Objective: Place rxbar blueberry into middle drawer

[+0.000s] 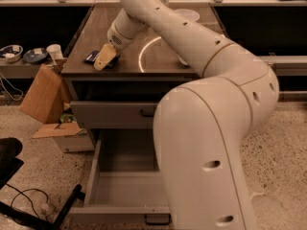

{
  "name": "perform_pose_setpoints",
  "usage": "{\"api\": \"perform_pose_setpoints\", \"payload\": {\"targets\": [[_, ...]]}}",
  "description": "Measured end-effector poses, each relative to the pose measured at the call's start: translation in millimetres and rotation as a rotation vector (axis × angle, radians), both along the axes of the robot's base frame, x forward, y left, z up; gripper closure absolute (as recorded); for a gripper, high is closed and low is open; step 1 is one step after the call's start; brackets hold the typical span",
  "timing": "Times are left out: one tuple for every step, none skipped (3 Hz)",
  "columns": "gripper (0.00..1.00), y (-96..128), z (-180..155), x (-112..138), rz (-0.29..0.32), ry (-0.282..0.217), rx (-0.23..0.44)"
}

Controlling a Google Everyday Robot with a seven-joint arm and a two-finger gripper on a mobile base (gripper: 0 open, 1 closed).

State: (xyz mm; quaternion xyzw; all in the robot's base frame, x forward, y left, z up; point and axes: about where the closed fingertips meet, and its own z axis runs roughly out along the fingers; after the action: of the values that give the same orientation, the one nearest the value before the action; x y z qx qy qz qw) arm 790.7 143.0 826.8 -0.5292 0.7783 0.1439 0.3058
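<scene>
The rxbar blueberry (91,57), a small dark flat packet, lies on the brown counter top (158,63) near its left front edge. My gripper (105,57) is down on the counter at the packet's right end, touching or covering that end. The arm reaches in from the right foreground and hides much of the counter. Below, the middle drawer (124,191) is pulled out, showing a deep grey tray with a bare floor and a dark handle on its front lip.
A shut, shallower grey drawer front (115,114) with a dark handle sits above the open one. A white object (183,60) peeks out behind the arm. A cardboard box (43,92) leans at the left. A black chair base (12,162) stands on the floor at the lower left.
</scene>
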Motion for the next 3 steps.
{"api": "perform_pose_setpoints", "payload": {"targets": [[0.41,2.5,-2.1,0.5,0.002,-0.001,-0.009],[0.64,2.5,-2.2,0.5,0.002,-0.001,-0.009],[0.89,2.5,-2.2,0.5,0.002,-0.001,-0.009]]}}
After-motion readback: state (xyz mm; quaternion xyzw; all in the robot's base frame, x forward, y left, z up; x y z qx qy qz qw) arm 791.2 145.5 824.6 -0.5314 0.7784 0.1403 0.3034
